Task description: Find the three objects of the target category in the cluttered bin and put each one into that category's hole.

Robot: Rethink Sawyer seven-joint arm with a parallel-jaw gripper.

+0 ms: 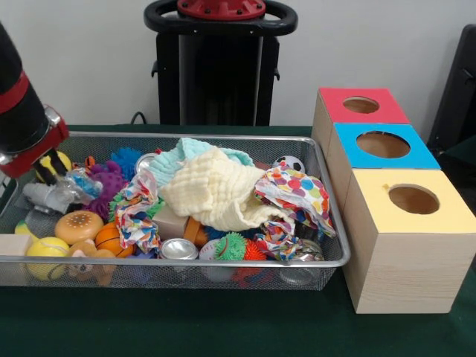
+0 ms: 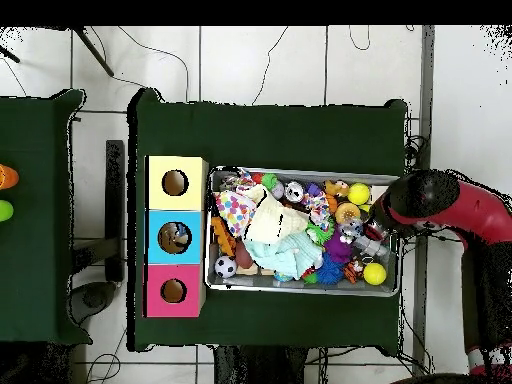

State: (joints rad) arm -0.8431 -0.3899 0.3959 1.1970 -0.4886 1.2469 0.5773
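While overhead, blue box [image 2: 174,238] holds something.

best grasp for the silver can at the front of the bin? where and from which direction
Take the silver can from straight above, fingers across its round body just under the top rim. It stands about upright against the bin's front wall, with a purple object and a white ball crowding its sides, so a side approach looks blocked.

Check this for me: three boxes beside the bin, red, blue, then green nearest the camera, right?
Not quite. The nearest box has a yellow top, not green, as the front view shows. The red box and blue box sit behind it, beside the bin.
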